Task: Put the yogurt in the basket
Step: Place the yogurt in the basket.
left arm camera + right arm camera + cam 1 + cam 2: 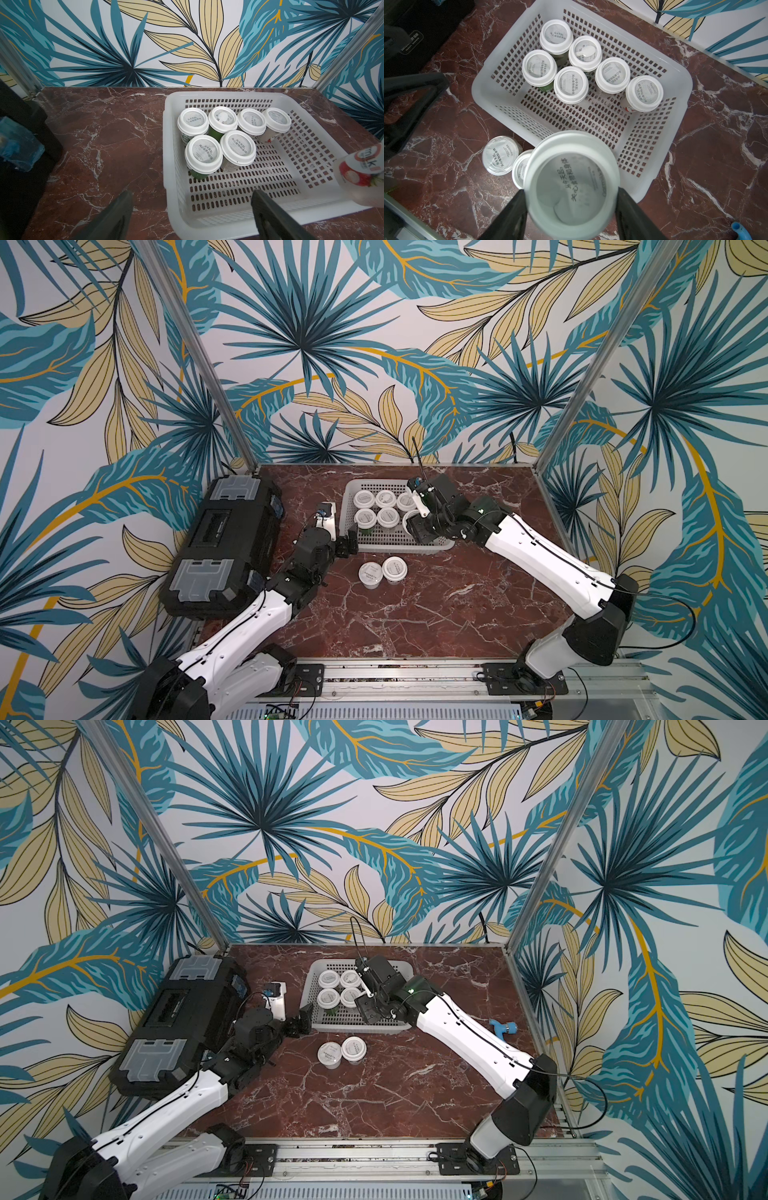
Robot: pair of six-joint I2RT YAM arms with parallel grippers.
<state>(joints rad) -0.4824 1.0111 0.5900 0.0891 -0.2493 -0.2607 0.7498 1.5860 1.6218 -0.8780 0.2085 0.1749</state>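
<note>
My right gripper [571, 199] clamps a yogurt cup [572, 176] over the basket [675, 68]'s front right corner. I'd lower it upright beside the six seated cups [571, 85], then release. Left gripper [193, 216] gapes empty; two cups [382, 572] wait on the bench [457, 614].

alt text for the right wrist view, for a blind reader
The right gripper holds a white-lidded yogurt cup close to the camera, over a pale perforated basket containing six cups. Two more cups stand on the marble table beside it.

Left arm [245, 626] and right arm [540, 560]: white link shells, black joint housings, thin black cables along each link.
</note>
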